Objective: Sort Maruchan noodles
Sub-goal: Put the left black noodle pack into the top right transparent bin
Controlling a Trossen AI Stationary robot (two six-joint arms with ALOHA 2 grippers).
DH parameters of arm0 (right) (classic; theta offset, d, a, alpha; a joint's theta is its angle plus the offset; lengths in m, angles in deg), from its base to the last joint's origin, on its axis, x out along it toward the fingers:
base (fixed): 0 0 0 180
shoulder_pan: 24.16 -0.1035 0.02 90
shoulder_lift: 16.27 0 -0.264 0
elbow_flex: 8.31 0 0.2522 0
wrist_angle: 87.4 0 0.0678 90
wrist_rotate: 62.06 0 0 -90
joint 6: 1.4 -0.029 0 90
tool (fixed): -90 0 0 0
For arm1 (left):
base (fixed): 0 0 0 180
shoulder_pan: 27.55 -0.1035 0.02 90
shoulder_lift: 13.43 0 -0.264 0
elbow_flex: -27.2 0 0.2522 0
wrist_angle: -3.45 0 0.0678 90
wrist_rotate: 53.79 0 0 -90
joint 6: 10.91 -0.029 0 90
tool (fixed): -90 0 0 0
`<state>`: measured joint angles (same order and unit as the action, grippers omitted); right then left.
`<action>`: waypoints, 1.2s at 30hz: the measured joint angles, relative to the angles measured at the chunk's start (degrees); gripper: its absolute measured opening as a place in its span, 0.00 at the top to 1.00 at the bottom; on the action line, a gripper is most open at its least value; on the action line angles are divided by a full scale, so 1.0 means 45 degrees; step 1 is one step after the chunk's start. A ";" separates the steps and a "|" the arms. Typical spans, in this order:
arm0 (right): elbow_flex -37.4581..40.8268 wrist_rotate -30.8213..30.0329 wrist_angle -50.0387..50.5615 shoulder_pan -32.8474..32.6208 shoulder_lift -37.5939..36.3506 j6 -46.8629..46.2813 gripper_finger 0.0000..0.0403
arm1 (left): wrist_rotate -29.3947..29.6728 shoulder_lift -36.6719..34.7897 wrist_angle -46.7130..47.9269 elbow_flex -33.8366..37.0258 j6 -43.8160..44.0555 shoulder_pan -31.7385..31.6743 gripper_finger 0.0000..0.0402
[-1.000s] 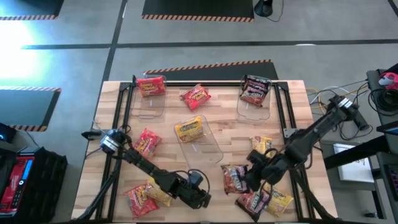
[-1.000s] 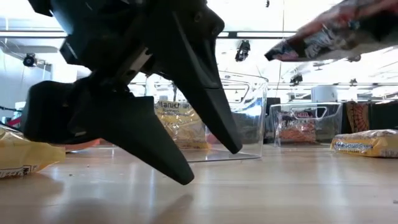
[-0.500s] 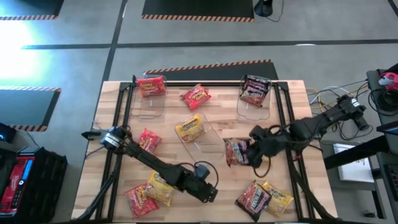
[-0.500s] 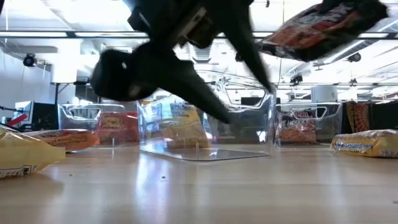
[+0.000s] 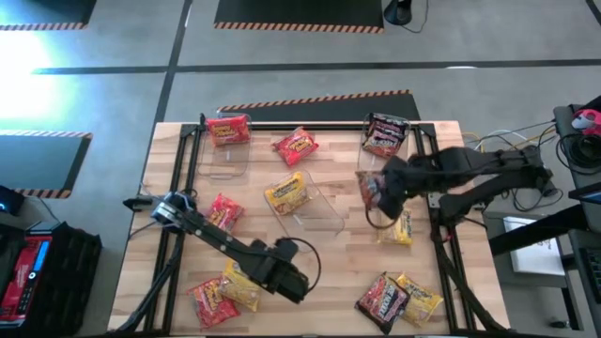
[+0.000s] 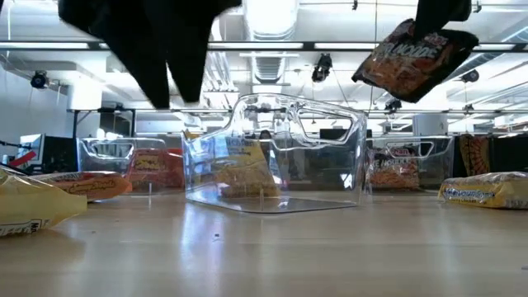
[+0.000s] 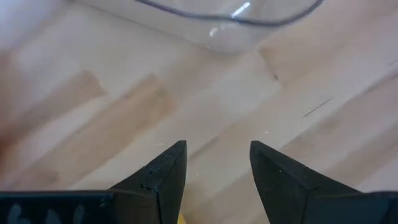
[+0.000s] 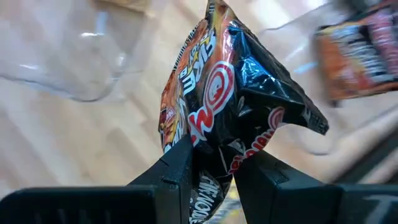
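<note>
Right tool [image 8: 211, 171] pinches dark noodle packet [image 8: 230, 99], hanging above table.

The wooden table [image 5: 329, 282] carries three clear plastic bins and several noodle packets. The left bin [image 5: 223, 150] stands at the far left, with a red packet [image 5: 228, 129] in it. The middle bin [image 5: 310, 214] stands near the centre and holds a yellow packet [image 5: 286, 193]. The right bin [image 5: 387, 155] stands at the far right, with a dark packet [image 5: 383, 134] inside.

Directly on the wood lie:
- a red packet [image 5: 297, 145] between the left and right bins
- a red packet [image 5: 223, 214] at the left side
- a red packet [image 5: 208, 302] and a yellow packet [image 5: 240, 289] at the near left corner
- a dark packet [image 5: 380, 299] touching a yellow packet [image 5: 418, 293] at the near right
- a yellow packet [image 5: 403, 226] near the right edge
</note>
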<state>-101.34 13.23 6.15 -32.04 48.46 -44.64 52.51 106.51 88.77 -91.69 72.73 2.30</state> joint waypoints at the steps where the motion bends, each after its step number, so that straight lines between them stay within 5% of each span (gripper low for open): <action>1: -0.0081 -0.0104 0.0213 0.0261 0.0003 0.0247 0.78 | 0.0182 -0.0008 0.0325 -0.0242 0.0048 0.0021 0.60; 9: -0.0203 -0.1052 0.0956 0.2382 0.0093 0.2624 0.78 | 0.2046 -0.0093 0.3982 -0.2550 0.0199 0.0034 0.60; 15: -0.0134 -0.1885 0.1238 0.4162 0.0728 0.5769 0.78 | 0.3913 -0.0829 0.4080 -0.3169 -0.1198 -0.0342 0.60; 26: -0.0106 -0.1676 0.1082 0.7115 0.2604 1.1583 0.78 | 0.6572 -0.2978 0.4103 -0.2144 -0.3785 -0.1907 0.60; 36: -0.0106 -0.0552 -0.0084 0.8690 0.4244 1.4360 0.78 | 0.7495 -0.4492 0.4097 -0.1496 -0.6187 -0.3170 0.60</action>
<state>-101.82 10.74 5.78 7.06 67.56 19.98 86.24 86.30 107.21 -98.43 44.89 -11.97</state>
